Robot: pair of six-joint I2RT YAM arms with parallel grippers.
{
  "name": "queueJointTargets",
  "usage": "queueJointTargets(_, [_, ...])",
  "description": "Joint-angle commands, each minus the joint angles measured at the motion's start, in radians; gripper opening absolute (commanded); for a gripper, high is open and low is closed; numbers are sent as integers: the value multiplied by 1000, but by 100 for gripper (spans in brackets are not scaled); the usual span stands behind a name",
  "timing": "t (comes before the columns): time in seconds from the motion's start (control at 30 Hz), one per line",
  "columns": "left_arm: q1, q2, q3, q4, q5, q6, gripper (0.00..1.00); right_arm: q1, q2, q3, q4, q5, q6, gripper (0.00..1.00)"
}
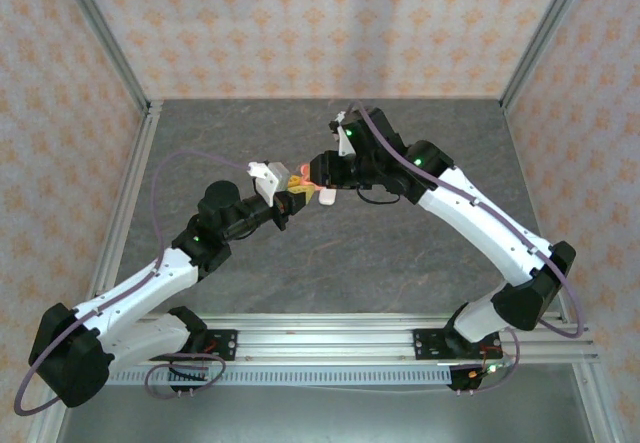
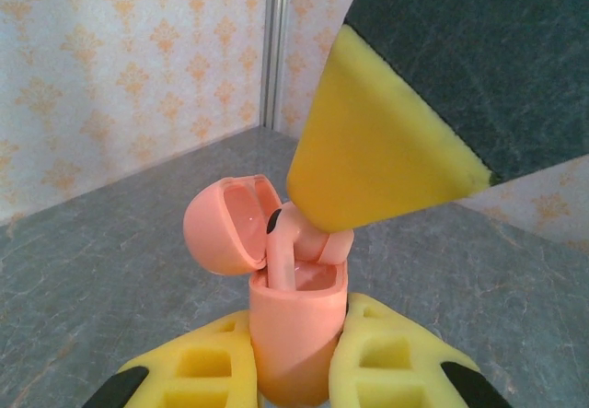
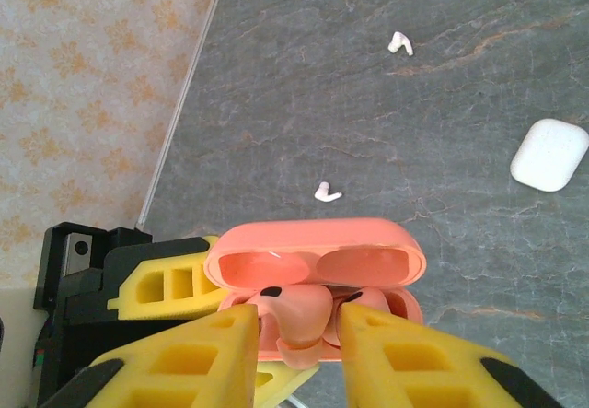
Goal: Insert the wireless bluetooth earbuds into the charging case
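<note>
a dark grey, stone-patterned table (image 1: pixel 400 253) sits inside a booth of peach wallpapered walls (image 1: pixel 300 23), with an aluminium frame (image 1: pixel 330 335) along its near edge. seen from above, the left arm reaches in from the lower left and the right arm from the lower right, and their grippers meet above the middle of the table.

the left gripper (image 2: pixel 299 323) is clamped with its yellow fingers on the lower body of a coral-pink charging case (image 2: pixel 293 357), holding it upright off the table. the case's lid (image 2: pixel 225 228) is hinged open and tipped back to the left in the left wrist view.

from the right, the right gripper (image 3: pixel 299 323) holds its yellow fingers part open around a coral-pink earbud (image 3: pixel 294 307), right at the mouth of the case with its stem pointing down inside. a second coral-pink earbud (image 3: pixel 373 302) sits beside it in the case, partly hidden by a finger.

on the table beyond, in the right wrist view, a white earbud (image 3: pixel 326 192) lies near the case lid, another white earbud (image 3: pixel 399 43) lies farther off, and a closed white case (image 3: pixel 549 155) rests to the right, well apart from both.
</note>
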Motion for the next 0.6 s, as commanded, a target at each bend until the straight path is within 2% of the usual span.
queueJointTargets(0.0, [-3, -22, 12, 30, -1, 20, 0, 1, 19, 8, -11, -33, -36, 27])
queueJointTargets(0.57, [-2, -11, 12, 41, 1, 23, 0, 1, 5, -14, -21, -79, -200, 9])
